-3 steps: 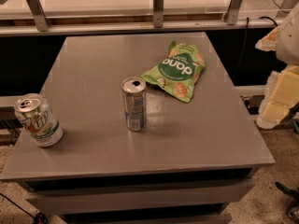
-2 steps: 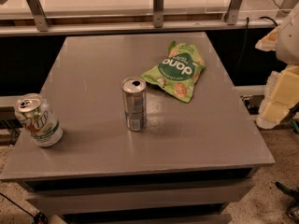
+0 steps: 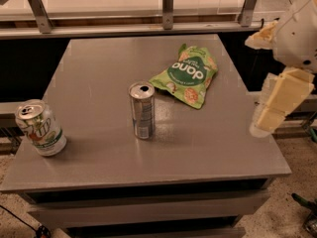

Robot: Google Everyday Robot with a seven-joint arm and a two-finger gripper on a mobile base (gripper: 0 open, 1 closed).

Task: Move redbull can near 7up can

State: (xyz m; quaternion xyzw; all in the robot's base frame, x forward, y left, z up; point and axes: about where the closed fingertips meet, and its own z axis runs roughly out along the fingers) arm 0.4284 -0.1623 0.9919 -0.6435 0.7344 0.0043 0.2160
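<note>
The redbull can [image 3: 142,110], slim and silver-grey with an open top, stands upright near the middle of the grey table [image 3: 99,73]. The 7up can [image 3: 40,128], white and green, stands upright at the table's front left corner, well apart from the redbull can. My gripper [image 3: 270,115] hangs at the right, just beyond the table's right edge, at about the height of the redbull can. It holds nothing and touches neither can.
A green snack bag [image 3: 187,74] lies flat behind and to the right of the redbull can. A metal rail with posts [image 3: 167,14] runs along the table's far edge. The floor shows beyond the front and right edges.
My gripper has shifted slightly left, toward the table's right edge. The cans and the bag have not moved.
</note>
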